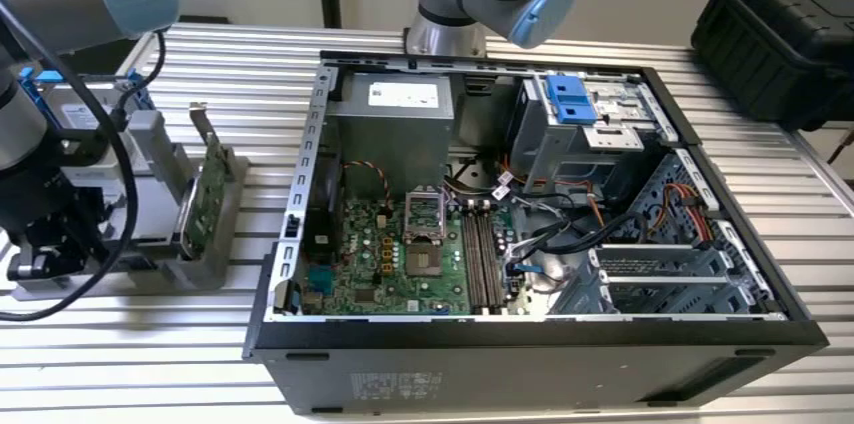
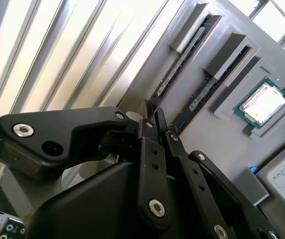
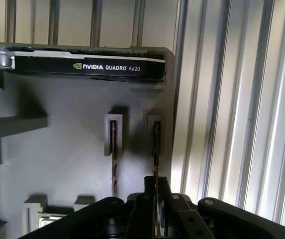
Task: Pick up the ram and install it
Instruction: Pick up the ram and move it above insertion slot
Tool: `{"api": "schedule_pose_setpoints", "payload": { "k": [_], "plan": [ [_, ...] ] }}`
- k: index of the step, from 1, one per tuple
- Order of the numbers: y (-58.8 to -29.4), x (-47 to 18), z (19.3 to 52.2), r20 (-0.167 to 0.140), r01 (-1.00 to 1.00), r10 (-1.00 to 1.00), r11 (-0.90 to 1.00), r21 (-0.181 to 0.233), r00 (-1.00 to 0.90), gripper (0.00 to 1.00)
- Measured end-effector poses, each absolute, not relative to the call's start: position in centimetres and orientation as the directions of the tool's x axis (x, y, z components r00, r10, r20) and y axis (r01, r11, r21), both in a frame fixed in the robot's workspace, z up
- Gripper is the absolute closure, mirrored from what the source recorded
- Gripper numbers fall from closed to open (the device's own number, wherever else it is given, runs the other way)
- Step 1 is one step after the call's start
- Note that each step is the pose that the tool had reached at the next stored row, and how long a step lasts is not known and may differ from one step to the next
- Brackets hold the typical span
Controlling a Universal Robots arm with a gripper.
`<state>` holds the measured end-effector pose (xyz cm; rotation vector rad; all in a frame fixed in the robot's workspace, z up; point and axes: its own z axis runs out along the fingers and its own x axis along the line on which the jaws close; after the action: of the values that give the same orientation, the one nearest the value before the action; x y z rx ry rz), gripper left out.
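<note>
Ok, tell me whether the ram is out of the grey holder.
No: in the first wrist view the ram stands in its slot in the grey holder, beside a second stick.

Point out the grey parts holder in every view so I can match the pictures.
Exterior view: the grey holder stands at the exterior view's left, beside the open computer case.
Second wrist view: the holder lies past the gripper, two ram sticks in its slots.
First wrist view: the holder, the same sticks, a graphics card along one edge.
Shared landmark: the slatted metal table under it.
</note>
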<state>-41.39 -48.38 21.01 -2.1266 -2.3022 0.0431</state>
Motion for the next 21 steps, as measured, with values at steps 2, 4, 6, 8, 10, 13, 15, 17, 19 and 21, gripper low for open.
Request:
{"api": "schedule_pose_setpoints", "payload": {
  "k": [2,4,6,8,10,13,15,17,19,21],
  "plan": [
    [-48.39,-41.39,21.27,-0.013,0.997,0.997,0.079,-0.025,-0.079,1.00],
    [-48.39,-41.38,21.30,-0.013,0.997,0.997,0.079,-0.025,-0.079,1.00],
    [-48.38,-41.38,21.31,-0.013,0.997,0.997,0.079,-0.025,-0.079,1.00],
    [-48.39,-41.39,21.33,-0.013,0.997,0.997,0.079,-0.025,-0.079,1.00],
    [-48.39,-41.39,21.55,-0.013,0.997,0.997,0.079,-0.025,-0.079,1.00],
    [-48.39,-41.39,21.60,-0.013,0.997,0.997,0.079,-0.025,-0.079,1.00],
    [-48.39,-41.39,21.68,-0.013,0.997,0.997,0.079,-0.025,-0.079,1.00],
    [-48.39,-41.39,21.79,-0.013,0.997,0.997,0.079,-0.025,-0.079,1.00],
    [-48.39,-41.39,21.92,-0.013,0.997,0.997,0.079,-0.025,-0.079,1.00],
    [-48.39,-41.39,22.05,-0.013,0.997,0.997,0.079,-0.025,-0.079,1.00]
  ]
}}
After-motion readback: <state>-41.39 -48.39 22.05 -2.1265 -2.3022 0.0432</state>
